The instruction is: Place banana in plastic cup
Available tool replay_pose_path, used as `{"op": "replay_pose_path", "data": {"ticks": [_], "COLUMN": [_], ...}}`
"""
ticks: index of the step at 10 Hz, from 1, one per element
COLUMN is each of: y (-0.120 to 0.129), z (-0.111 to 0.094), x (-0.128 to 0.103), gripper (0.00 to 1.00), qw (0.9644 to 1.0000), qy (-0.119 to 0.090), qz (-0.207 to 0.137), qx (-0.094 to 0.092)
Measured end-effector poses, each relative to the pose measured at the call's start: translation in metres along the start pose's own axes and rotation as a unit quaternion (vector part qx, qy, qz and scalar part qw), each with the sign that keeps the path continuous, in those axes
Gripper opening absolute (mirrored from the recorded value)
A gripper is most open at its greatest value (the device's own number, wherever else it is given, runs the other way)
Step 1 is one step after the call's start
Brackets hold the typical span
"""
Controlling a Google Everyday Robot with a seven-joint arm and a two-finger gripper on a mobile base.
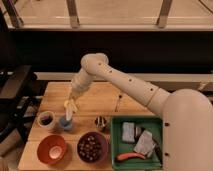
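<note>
1. I am seeing the gripper point(71, 103) hanging over the table's point(100, 100) left side, grasping the banana point(69, 111).
2. The banana is pointing down, its tip reaching the plastic cup point(66, 123).
3. The cup is sitting beside the whitish cup point(46, 120).

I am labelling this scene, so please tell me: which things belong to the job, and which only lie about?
Belonging to the job:
- slim pale yellow banana, hanging from the gripper
- small light blue plastic cup, just below it

Only lying about:
- whitish cup with dark inside
- small metal cup
- orange bowl
- dark bowl
- green tray
</note>
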Motion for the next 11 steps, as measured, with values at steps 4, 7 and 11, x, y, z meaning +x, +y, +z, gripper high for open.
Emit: {"op": "replay_pose_path", "data": {"ticks": [4, 7, 11], "y": [-0.011, -0.025, -0.034], "z": [0.024, 0.052, 0.072], "x": [-0.005, -0.015, -0.031], "gripper": [0.0, 0.22, 0.43], "qw": [0.9993, 0.9971, 0.9938], "qy": [-0.034, -0.059, -0.077], "qz": [-0.004, 0.011, 0.031], "qx": [0.013, 0.047, 0.074]}}
